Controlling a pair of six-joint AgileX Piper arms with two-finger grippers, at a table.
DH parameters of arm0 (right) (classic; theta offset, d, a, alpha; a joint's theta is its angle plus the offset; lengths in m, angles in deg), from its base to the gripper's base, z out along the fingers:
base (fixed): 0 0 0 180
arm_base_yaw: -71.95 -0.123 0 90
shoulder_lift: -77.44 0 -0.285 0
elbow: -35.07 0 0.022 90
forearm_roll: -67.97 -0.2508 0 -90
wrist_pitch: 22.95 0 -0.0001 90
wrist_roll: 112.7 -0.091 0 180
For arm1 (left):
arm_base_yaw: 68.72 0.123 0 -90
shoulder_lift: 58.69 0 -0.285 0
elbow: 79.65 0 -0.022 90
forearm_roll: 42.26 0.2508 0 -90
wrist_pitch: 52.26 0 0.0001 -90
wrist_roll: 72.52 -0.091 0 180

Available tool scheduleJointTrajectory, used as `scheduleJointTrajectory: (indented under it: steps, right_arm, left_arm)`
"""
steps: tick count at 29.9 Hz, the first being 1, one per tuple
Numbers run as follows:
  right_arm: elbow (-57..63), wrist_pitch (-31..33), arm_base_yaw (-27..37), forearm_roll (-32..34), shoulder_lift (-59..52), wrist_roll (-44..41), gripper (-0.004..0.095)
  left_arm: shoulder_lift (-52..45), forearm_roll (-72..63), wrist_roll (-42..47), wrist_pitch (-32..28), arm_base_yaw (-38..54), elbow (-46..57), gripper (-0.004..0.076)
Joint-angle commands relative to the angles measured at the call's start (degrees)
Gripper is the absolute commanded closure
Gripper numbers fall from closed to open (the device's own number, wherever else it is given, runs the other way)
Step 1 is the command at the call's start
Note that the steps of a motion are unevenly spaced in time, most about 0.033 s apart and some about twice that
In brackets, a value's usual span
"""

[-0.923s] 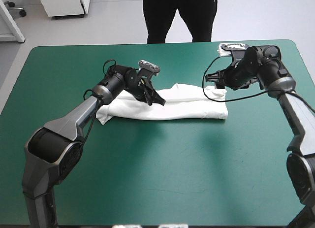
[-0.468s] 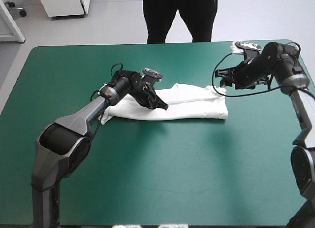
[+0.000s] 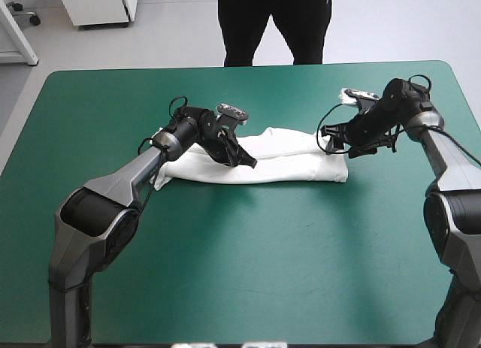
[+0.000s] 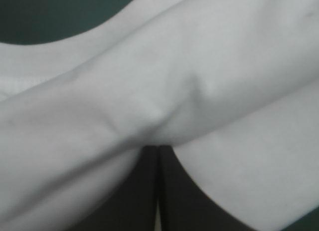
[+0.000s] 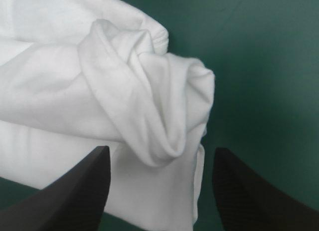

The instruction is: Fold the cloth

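One white T-shirt (image 3: 293, 161) lies as a long folded bundle across the teal-green counter (image 3: 248, 258), toward its far side. From the left wrist, the black left fingers (image 4: 139, 191) are shut together, resting on it. From the right wrist, the right fingers (image 5: 82, 188) stand spread, with its rolled end just ahead between them.

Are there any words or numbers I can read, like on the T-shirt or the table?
None to read. The T-shirt is plain white, the teal-green cover has no print, and no label shows on the left end effector or the right end effector.
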State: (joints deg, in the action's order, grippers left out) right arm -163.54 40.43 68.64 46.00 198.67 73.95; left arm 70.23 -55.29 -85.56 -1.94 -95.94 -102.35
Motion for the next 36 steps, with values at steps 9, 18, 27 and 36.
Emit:
scheduleJointTrajectory:
  steps: [9,18,27,36]
  right_arm:
    - [-1.6,-0.9,0.3,-8.9,3.1,2.0,0.0341]
    - [-1.6,-0.7,-2.6,-11.1,6.0,2.1,0.0524]
    - [-2.4,-0.2,-3.0,-11.5,2.0,3.7,0.0923]
    - [-9.7,0.5,-3.3,-19.3,-7.2,3.8,0.0923]
  left_arm:
    - [-1.8,-1.6,-0.1,0.4,-0.3,-0.7,0.0733]
    - [-1.8,-1.6,-0.1,0.3,-0.3,-0.7,0.0733]
    - [-1.8,-1.6,-0.1,0.7,-0.3,-0.7,0.0733]
    - [-1.8,-3.1,-0.1,0.9,-0.3,-0.7,0.0733]
